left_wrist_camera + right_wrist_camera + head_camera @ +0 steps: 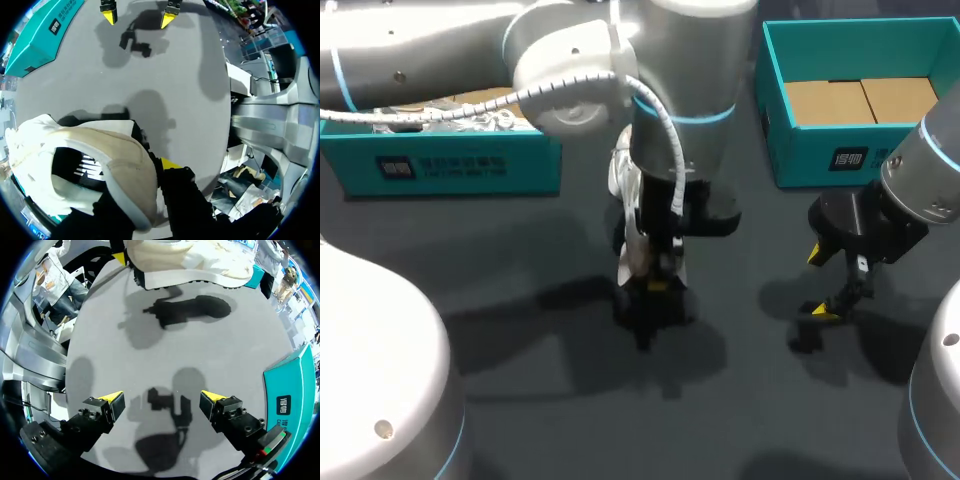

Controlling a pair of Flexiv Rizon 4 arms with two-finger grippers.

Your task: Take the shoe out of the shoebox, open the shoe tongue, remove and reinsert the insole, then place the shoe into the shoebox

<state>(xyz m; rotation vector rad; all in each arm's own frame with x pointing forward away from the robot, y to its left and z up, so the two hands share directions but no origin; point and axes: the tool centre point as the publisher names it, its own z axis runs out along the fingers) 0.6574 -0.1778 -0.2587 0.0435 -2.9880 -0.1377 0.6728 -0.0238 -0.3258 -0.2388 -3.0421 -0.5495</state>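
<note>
A white and beige shoe hangs above the table's middle, held up off the surface. My left gripper points down and is shut on it. In the left wrist view the shoe fills the space by the gripper; its rim sits between the fingers and one yellow fingertip shows. My right gripper hovers to the right of the shoe, open with nothing between its fingers. From the right wrist, that gripper faces bare table, with the shoe far ahead.
An open teal shoebox with brown cardboard inside stands at the back right; its wall shows beside my right gripper. A second teal box holding white paper stands at the back left.
</note>
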